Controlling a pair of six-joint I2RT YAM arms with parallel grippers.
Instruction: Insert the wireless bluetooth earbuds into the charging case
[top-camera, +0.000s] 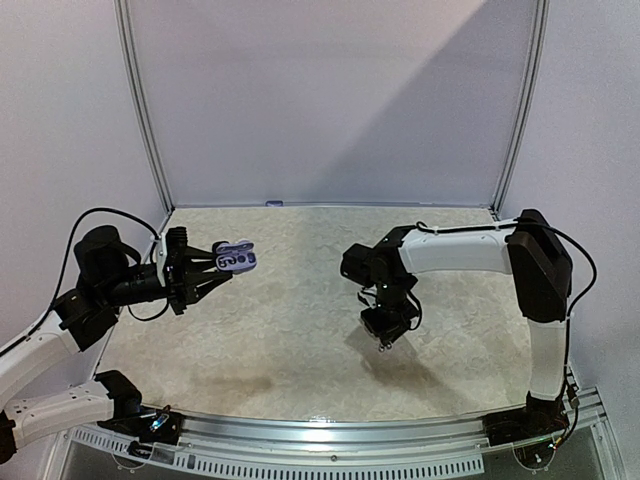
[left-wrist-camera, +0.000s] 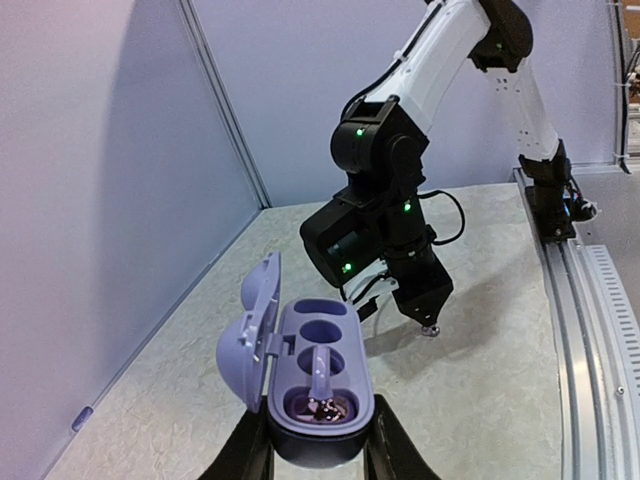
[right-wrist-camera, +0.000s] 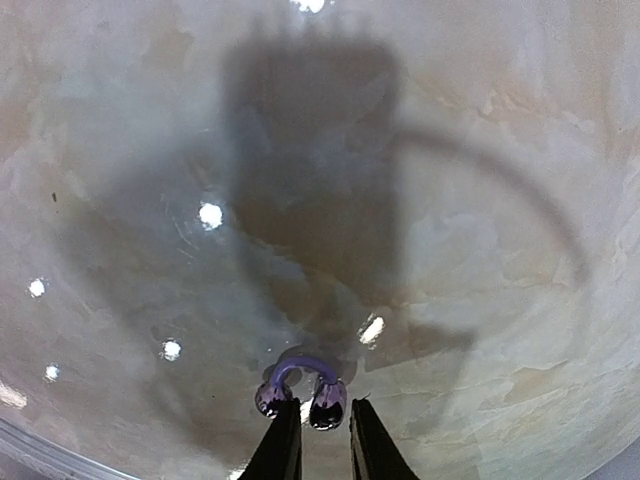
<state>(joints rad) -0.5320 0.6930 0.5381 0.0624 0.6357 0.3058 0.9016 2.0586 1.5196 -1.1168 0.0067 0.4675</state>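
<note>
From above, the left gripper (top-camera: 220, 267) is clamping the lavender charging case (top-camera: 237, 258) and holding it off the table (top-camera: 280, 330). The right gripper (top-camera: 382, 340) is hanging tip-down over mid-table, well apart from it.

Through the left wrist camera, the case is sitting open, its lid (left-wrist-camera: 250, 335) tilting left. Something dark is glinting in its nearest well (left-wrist-camera: 322, 405).

Through the right wrist camera, the narrow fingers (right-wrist-camera: 283, 445) are parted by a purple earbud (right-wrist-camera: 327, 402) on the table.
</note>
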